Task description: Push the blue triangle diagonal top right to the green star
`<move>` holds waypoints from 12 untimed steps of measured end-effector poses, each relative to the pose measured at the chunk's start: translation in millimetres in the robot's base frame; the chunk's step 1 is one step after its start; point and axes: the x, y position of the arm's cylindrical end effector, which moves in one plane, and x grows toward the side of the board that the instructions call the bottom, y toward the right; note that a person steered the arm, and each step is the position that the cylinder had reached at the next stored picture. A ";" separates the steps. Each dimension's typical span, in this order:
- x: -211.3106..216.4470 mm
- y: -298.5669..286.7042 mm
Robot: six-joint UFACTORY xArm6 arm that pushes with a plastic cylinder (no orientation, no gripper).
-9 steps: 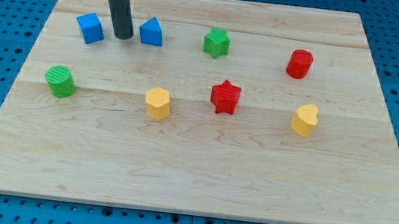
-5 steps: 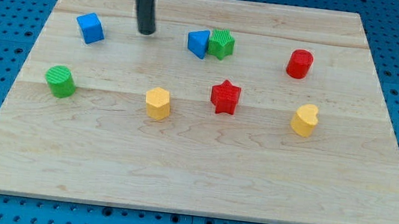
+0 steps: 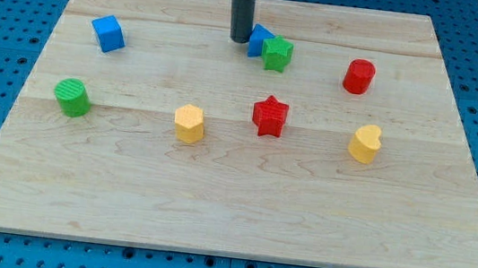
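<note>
The blue triangle [image 3: 260,40] sits near the view's top middle of the wooden board [image 3: 232,196]. It touches the green star [image 3: 277,54], lying on the star's upper left side. My tip [image 3: 239,38] is at the triangle's left edge, touching or nearly touching it. The rod rises straight out of the view's top.
A blue cube [image 3: 107,32] is at the top left. A green cylinder [image 3: 72,97] is at the left. A yellow hexagon-like block [image 3: 189,123], a red star [image 3: 270,116] and a yellow block [image 3: 365,143] stand in the middle row. A red cylinder [image 3: 359,76] is at the right.
My tip has moved to the right along the top row. The blue triangle has slid right to the green star, and the star has shifted slightly right.
</note>
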 end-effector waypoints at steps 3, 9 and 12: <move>38.5 -42.6; -32.8 -9.0; -54.9 99.1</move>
